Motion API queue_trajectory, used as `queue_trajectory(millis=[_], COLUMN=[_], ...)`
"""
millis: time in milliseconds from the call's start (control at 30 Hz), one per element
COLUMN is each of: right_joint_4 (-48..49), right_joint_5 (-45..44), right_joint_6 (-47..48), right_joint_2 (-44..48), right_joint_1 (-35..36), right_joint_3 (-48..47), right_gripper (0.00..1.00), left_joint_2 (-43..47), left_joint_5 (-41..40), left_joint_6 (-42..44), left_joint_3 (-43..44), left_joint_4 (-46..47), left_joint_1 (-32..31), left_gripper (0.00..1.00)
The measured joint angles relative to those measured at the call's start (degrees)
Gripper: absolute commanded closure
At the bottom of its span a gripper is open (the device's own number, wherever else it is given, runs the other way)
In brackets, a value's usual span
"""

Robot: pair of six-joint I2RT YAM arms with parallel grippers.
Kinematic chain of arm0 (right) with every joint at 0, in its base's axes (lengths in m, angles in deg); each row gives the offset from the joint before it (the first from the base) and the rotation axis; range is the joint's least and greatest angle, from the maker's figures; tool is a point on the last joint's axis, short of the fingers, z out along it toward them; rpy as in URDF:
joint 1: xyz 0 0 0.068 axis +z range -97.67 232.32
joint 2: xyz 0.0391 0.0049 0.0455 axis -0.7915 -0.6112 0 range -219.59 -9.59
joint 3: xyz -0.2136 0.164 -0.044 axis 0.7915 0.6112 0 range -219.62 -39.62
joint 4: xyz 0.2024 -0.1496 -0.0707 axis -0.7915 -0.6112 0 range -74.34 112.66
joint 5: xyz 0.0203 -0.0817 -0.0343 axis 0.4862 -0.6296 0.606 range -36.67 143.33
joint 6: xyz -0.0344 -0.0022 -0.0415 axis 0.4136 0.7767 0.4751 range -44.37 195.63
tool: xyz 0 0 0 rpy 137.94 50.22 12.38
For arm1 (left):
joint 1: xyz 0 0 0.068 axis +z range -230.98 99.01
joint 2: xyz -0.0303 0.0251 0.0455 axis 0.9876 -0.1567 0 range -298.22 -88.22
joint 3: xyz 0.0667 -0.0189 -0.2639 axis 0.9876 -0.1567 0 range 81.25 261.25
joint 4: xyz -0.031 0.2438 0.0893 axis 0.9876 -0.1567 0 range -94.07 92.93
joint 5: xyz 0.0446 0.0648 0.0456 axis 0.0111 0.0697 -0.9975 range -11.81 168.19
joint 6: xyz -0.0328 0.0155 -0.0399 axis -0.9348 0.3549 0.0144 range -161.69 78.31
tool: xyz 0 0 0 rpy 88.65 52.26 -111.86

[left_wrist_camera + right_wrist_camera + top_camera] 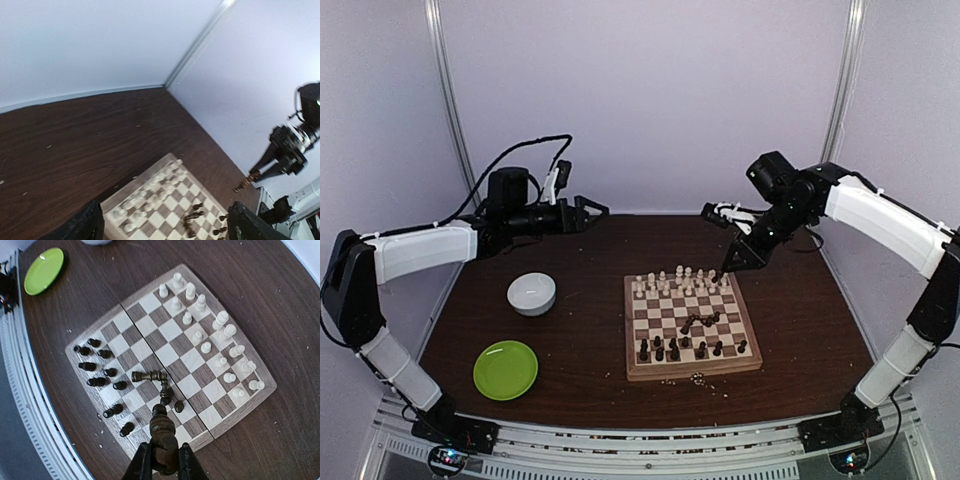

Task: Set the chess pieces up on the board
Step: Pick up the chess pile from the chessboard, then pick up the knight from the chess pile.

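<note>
The board (692, 371) lies right of the table's centre. Cream chess pieces (682, 280) stand in its two far rows and dark ones (672, 348) in the near rows. Two dark pieces (150, 376) lie toppled near the middle squares. My right gripper (730, 262) hangs above the board's far right corner, shut on a dark brown chess piece (162, 432); the piece points down over the board's edge (120, 307). My left gripper (595, 212) is raised over the far left of the table, open and holding nothing, its fingers (80, 225) well apart.
A white bowl (532, 293) sits left of the board, and a round green plate (506, 369) lies nearer the front left. Pale crumbs (700, 378) are scattered by the board's near edge. White walls enclose the table.
</note>
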Motion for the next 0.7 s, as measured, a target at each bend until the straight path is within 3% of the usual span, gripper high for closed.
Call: queue_trajectory(millis=[200, 400, 500, 700], right_joint_4=[4.0, 9.8, 11.6, 13.8], right_joint_5=[11.3, 21.2, 24.5, 27.1], right_joint_6=[-3.2, -8.5, -10.4, -12.2], right_joint_2=[3.9, 6.2, 7.1, 8.1], right_joint_1=[-4.5, -5.7, -5.9, -5.9], right_joint_3=[-0.5, -0.5, -0.5, 0.3], right_gripper=[0.98, 0.97, 0.97, 0.96], left_joint_2=[-1.9, -16.7, -23.1, -24.6], left_joint_5=[1.7, 2.5, 2.5, 2.6], left_joint_6=[-7.3, -17.5, -21.4, -23.7], left_joint_3=[-6.1, -4.5, -1.3, 1.7], left_joint_4=[25.4, 53.8, 60.0, 63.2], left_joint_1=[-11.9, -18.8, -20.2, -22.5], left_gripper=[0.25, 0.31, 0.31, 0.33])
